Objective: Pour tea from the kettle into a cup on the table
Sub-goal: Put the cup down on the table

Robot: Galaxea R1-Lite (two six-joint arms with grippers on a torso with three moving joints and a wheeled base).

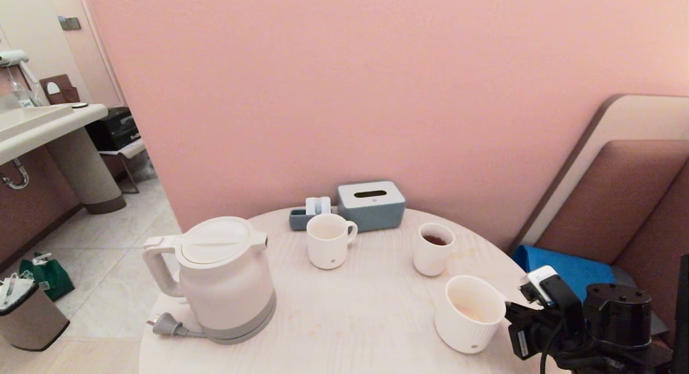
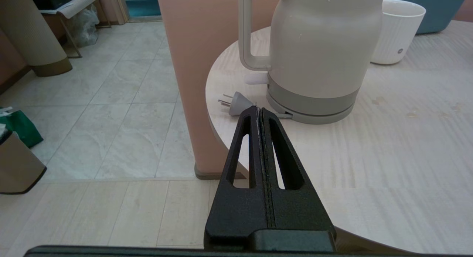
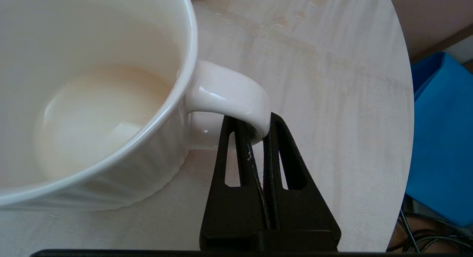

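Note:
The white kettle (image 1: 223,277) stands upright with its lid shut on the left of the round table (image 1: 366,309). The wide cream cup (image 1: 469,313) sits at the table's right edge with a pale film of tea (image 3: 99,112) in its bottom. My right gripper (image 3: 258,133) is shut on the lower part of the cup's handle (image 3: 229,94), and its arm (image 1: 560,315) comes in from the right. My left gripper (image 2: 258,110) is shut and empty, low by the table's near left edge, pointing at the kettle (image 2: 317,53).
A narrower handled mug (image 1: 328,240) and a small tumbler (image 1: 433,248) holding dark tea stand mid-table. A grey tissue box (image 1: 371,204) sits at the back. The kettle's plug (image 1: 164,324) lies at the left rim. A blue cushion (image 1: 565,266) is beyond the right edge.

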